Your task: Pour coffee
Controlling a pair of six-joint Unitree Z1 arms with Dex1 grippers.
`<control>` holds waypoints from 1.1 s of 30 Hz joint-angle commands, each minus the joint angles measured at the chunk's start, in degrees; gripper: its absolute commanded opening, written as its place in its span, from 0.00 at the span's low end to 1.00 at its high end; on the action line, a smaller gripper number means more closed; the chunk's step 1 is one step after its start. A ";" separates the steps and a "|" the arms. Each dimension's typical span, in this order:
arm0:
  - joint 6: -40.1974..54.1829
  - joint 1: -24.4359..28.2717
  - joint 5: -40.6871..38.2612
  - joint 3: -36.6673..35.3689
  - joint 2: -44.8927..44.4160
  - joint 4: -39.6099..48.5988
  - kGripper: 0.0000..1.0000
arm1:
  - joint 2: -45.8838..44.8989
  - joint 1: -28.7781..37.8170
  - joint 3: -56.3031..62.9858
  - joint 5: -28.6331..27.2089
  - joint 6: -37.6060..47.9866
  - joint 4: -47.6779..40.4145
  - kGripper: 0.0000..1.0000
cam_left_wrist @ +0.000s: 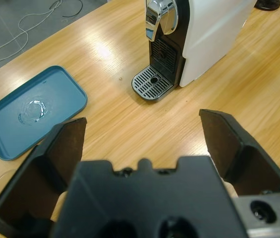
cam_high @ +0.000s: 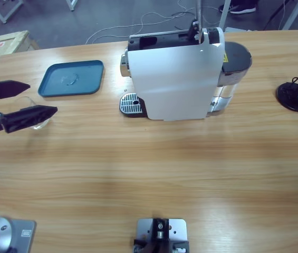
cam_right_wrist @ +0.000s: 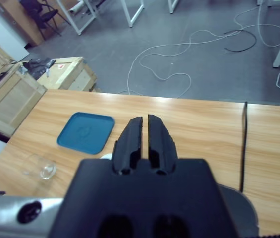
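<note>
A white coffee machine (cam_high: 175, 79) stands at the table's far middle, its chrome spout (cam_left_wrist: 157, 17) over a black drip grate (cam_high: 130, 104) with nothing on it. At the left edge my left gripper (cam_high: 42, 97) is open and holds nothing. A clear glass tumbler (cam_high: 39, 122) stands on the table partly under the gripper's nearer jaw. In the left wrist view only the tumbler's rim (cam_left_wrist: 1, 181) shows, outside the left jaw. My right gripper (cam_right_wrist: 144, 119) is shut on nothing, high above the machine, and the tumbler (cam_right_wrist: 43, 169) shows far below it. The coffee is out of view.
A blue tray (cam_high: 72, 78) with a wet ring on it lies left of the machine. A black wire rack (cam_high: 295, 96) sits at the far right. A wooden crate (cam_high: 6, 42) stands beyond the table's left corner. Cables trail on the floor behind.
</note>
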 commanded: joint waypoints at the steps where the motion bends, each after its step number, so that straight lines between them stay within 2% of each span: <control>1: -0.21 -0.28 0.56 0.55 -1.39 1.15 0.98 | 2.76 2.95 -0.15 1.15 1.30 0.18 0.00; 7: -0.21 -0.28 0.51 0.88 -1.44 1.22 0.98 | 5.80 7.91 -0.35 0.42 3.15 0.90 0.00; 17: -0.21 -0.28 0.49 -0.08 -3.37 5.58 0.98 | 14.27 8.10 -0.26 1.14 4.62 -4.07 0.00; 33: -0.21 -0.28 0.86 -0.86 -1.84 5.90 0.99 | 20.16 11.97 5.94 0.63 8.65 -7.50 0.00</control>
